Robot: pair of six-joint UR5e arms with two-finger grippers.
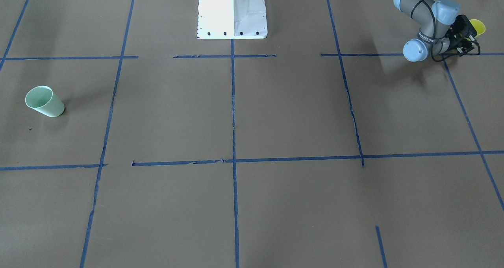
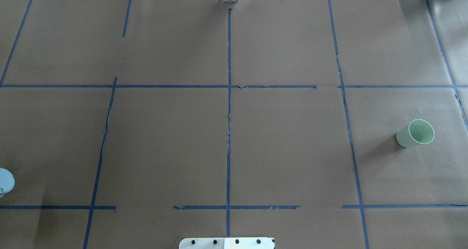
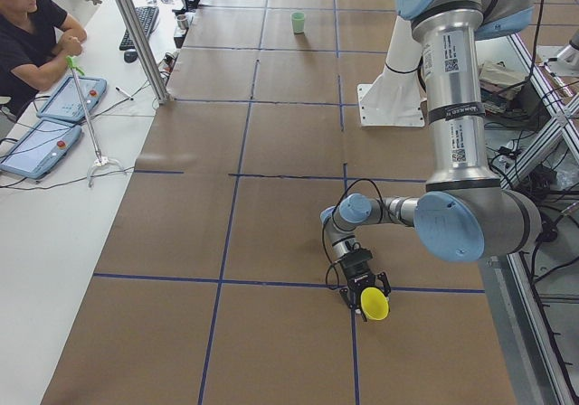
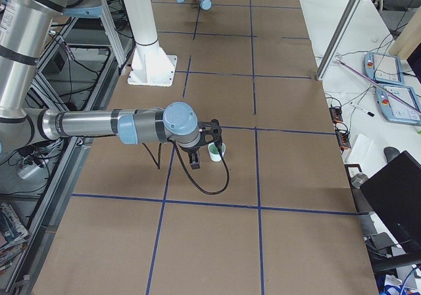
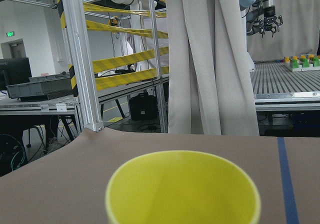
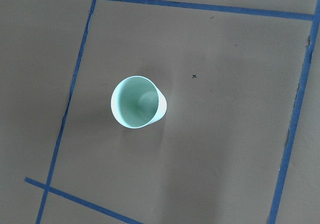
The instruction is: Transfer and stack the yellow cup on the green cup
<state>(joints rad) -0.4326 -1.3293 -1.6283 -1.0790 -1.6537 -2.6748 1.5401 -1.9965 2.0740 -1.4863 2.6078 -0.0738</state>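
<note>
The yellow cup (image 1: 478,26) stands at the table's left end and fills the bottom of the left wrist view (image 5: 182,189). My left gripper (image 1: 470,34) reaches in level from the side. In the exterior left view its fingers flank the cup (image 3: 374,305) and look closed on it. The green cup (image 2: 415,133) stands upright at the far right end, on the left in the front view (image 1: 44,101). My right gripper (image 4: 209,143) hangs high over the green cup (image 6: 137,102). It shows only in the exterior right view, and is open.
Brown table paper carries a blue tape grid (image 2: 229,95). The white robot base (image 1: 232,12) stands at the middle of the near edge. An operator (image 3: 27,34) sits with tablets beside a metal post (image 3: 136,34) on the far side.
</note>
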